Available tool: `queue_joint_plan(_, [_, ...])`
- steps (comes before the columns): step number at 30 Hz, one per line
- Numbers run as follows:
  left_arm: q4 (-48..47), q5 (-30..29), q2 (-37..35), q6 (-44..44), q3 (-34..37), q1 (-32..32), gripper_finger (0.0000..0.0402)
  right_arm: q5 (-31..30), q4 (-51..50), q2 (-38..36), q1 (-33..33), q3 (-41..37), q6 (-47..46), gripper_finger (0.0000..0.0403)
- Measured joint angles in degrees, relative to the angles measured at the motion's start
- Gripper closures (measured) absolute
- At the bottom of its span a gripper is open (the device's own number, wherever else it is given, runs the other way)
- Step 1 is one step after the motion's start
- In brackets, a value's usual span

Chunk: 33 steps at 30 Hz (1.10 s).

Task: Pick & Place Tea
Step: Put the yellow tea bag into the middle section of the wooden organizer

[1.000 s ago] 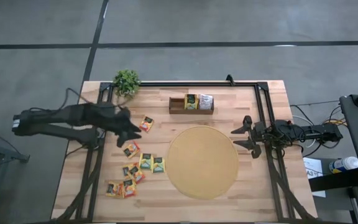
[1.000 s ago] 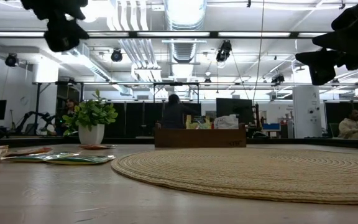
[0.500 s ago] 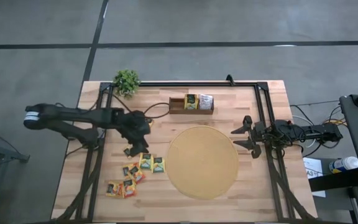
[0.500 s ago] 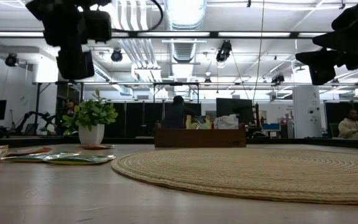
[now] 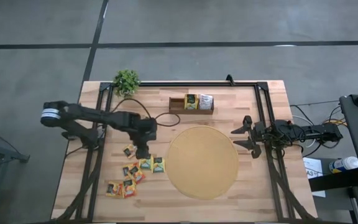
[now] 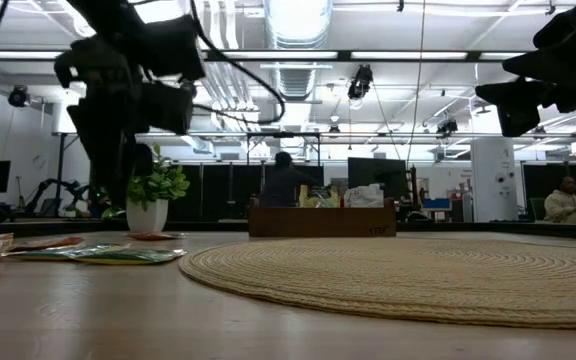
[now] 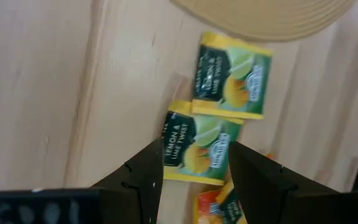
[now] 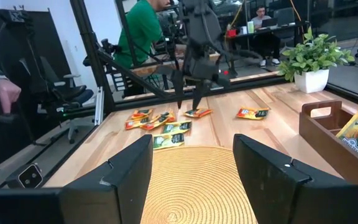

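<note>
While the wooden table (image 5: 185, 208) carried the round woven mat (image 5: 202, 162) at its centre, the left arm (image 5: 98, 118) reached across from its side and the right arm (image 5: 303, 132) waited near the table's right edge. Behind the mat stood the brown wooden tray (image 5: 191, 102), two sachets upright in it, and a small potted plant (image 5: 127, 81) sat at the far left corner. The left gripper (image 5: 143, 152) hung over the loose cluster of tea sachets (image 5: 135, 173) lying flat just left of the mat. Its fingers (image 7: 143, 177) were parted and empty, framing a yellow-green lemon sachet (image 7: 201, 148) whose long axis ran across the gap, its dark label toward the table's far edge. A second lemon sachet (image 7: 230, 76) lay just beyond, touching the first and similarly turned. The right gripper (image 5: 242, 137) stood partly open, holding nothing.
</note>
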<state>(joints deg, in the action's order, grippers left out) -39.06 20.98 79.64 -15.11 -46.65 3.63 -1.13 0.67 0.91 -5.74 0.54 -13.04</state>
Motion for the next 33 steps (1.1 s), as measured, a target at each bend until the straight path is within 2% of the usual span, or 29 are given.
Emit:
queue_joint_plan(4, [0.0, 0.8, 4.1, 1.4, 0.0, 0.7, 0.0228, 0.0, 0.0, 0.0, 0.0, 0.0, 0.1, 0.0181])
queue_joint_plan(9, [0.7, 6.1, 7.4, 2.9, 0.0, 1.1, 0.0228, 0.0, 0.0, 0.0, 0.0, 0.0, 0.1, 0.0181])
queue_joint_plan(22, [2.6, 6.2, 13.2, 4.1, -0.1, 1.2, 0.0228, 0.0, 0.0, 0.0, 0.0, 0.0, 0.0, 0.0181])
queue_joint_plan(27, [2.8, 6.5, 12.7, 3.6, 0.0, 1.2, 0.0228, -0.1, 0.0, 0.0, 0.0, 0.0, 0.0, 0.0181])
queue_joint_plan(33, [2.8, 7.5, 7.6, 3.2, -0.9, 1.1, 0.0228, 0.0, 0.0, 0.0, 0.0, 0.0, 0.0, 0.0181])
